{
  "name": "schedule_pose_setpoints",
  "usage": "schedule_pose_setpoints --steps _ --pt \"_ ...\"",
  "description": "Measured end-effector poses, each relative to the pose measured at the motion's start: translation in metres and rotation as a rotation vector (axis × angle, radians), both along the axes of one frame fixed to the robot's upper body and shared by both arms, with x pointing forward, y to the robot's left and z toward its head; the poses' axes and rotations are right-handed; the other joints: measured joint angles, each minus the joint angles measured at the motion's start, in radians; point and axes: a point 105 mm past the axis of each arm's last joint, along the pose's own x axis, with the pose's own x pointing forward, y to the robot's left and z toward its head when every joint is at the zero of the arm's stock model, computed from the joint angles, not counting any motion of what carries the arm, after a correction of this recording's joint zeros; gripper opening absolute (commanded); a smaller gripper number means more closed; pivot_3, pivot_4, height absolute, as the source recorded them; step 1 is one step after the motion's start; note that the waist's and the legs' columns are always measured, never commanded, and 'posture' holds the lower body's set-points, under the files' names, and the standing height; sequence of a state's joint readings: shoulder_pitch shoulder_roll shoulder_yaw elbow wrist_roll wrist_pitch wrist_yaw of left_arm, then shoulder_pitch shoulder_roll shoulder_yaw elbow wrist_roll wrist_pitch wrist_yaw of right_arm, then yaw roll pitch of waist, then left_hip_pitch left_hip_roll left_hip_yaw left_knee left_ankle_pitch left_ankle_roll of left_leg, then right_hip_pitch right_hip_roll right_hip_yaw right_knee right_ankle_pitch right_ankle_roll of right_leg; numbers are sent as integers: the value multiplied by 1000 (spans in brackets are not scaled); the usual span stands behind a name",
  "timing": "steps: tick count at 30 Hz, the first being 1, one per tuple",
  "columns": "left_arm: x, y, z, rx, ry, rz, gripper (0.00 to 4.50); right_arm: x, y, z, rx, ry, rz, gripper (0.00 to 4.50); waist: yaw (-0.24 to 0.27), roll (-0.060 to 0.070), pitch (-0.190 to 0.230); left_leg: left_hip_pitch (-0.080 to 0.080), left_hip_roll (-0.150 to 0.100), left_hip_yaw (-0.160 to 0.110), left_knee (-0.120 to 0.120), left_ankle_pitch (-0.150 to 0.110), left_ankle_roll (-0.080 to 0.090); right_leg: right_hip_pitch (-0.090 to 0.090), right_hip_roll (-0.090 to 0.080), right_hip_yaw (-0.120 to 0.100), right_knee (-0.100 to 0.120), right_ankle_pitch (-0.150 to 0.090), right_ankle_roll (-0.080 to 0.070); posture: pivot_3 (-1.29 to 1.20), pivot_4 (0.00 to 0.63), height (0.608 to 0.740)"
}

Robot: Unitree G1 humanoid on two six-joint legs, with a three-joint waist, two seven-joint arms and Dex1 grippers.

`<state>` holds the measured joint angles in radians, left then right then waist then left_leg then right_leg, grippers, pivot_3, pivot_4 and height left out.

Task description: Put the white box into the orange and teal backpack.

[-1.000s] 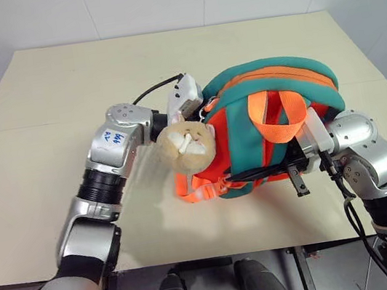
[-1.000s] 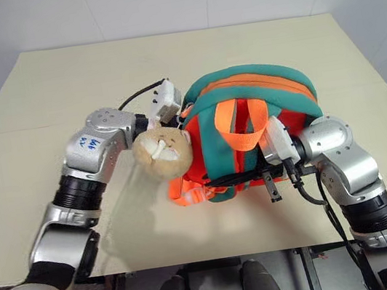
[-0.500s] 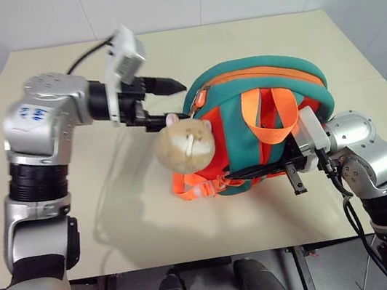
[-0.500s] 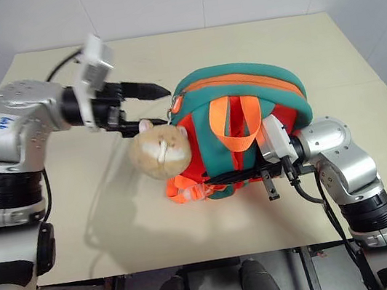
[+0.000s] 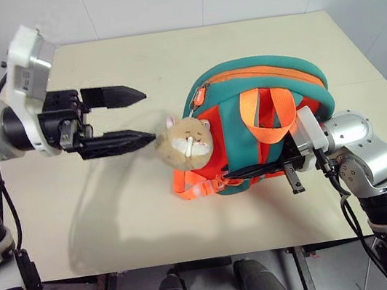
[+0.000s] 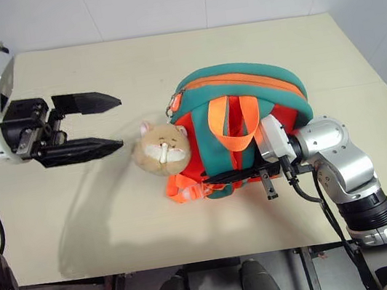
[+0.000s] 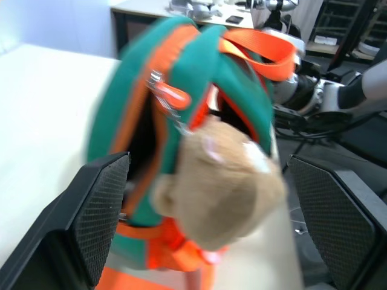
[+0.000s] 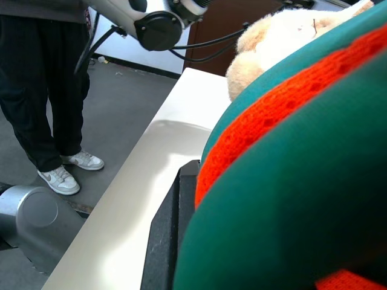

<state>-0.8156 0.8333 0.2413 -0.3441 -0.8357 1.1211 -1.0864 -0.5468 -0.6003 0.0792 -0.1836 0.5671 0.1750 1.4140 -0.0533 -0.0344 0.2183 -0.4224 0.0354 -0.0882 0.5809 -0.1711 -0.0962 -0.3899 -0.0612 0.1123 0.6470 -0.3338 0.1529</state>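
So the orange and teal backpack (image 5: 267, 122) is sitting propped up near the middle of the table (image 5: 80, 222), strap side toward the camera, and the reason it stays up like that looks to be the right gripper (image 5: 294, 166): it's pressed in against the pack's lower right side with its jaws clamped down on the teal fabric, basically acting as a prop. The left gripper (image 5: 137, 115) hangs in the air off to the pack's left, jaws spread wide and holding nothing, tips aimed at the zipper side just short of the plush hamster charm (image 5: 187, 142). I can't spot the white box; my guess is it's already inside, since the pack looks stuffed, but the zipper gap is too dark to confirm.
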Motion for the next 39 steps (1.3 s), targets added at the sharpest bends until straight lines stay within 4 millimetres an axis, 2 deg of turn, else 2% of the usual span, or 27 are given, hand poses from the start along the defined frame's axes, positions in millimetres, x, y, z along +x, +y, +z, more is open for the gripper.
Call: schedule_pose_setpoints --steps 4,7,10,13,16,20,22,24,27,33,36,39 --pt "-2 -7 -3 -3 11 20 4468 2 -1 -1 1 9 -1 0 -3 0 0 0 0 0 1 0 0 0 0 0 0 0 0 0 150 740" --pt "-2 -18 -23 37 74 15 4468 5 0 1 3 5 -3 0 -4 0 0 1 0 0 0 0 0 0 0 1 1 0 0 0 150 740" --pt "3 -23 -33 70 99 38 4468 5 1 1 2 3 0 0 -2 0 0 0 0 0 0 0 0 0 0 1 0 0 0 0 150 740" --pt "8 -29 -39 98 117 56 3916 5 1 1 3 2 0 0 -2 0 0 0 0 0 0 0 0 0 0 1 -1 0 0 0 150 740" --pt "9 -33 -46 131 140 52 2994 5 1 1 4 2 1 0 -3 0 0 0 0 0 0 0 0 0 0 1 -1 0 0 0 150 740" --pt "14 -33 -39 128 122 58 1884 4 1 0 5 2 -3 0 -2 0 0 0 0 0 0 0 0 0 0 1 -1 0 0 0 150 740" --pt "15 -32 -35 135 111 58 1581 4 1 -1 7 6 -7 0 -3 0 0 0 0 0 0 0 0 0 0 1 -1 0 0 0 150 740" --pt "15 -32 -31 126 108 49 1537 5 1 -1 12 7 -13 0 -2 0 0 0 0 0 -1 0 0 0 0 0 -1 0 0 0 150 740" --pt "16 -26 -15 87 97 41 1536 4 1 -1 30 20 -25 0 -3 0 0 0 0 0 -1 0 0 0 0 0 -1 0 0 0 150 740" --pt "20 2 9 79 74 80 1536 7 0 4 88 49 -59 0 -5 0 0 0 0 1 -2 0 0 -2 0 1 -1 0 -1 0 150 740" --pt "23 26 11 133 91 103 1536 5 -4 5 122 60 -78 0 -6 0 0 0 0 1 -4 0 0 -2 0 1 -2 -1 -1 0 150 740" --pt "29 40 4 170 131 87 1535 4 -4 5 143 79 -86 0 -3 0 0 0 0 1 -5 0 0 -2 0 0 -2 -2 -2 0 150 740"
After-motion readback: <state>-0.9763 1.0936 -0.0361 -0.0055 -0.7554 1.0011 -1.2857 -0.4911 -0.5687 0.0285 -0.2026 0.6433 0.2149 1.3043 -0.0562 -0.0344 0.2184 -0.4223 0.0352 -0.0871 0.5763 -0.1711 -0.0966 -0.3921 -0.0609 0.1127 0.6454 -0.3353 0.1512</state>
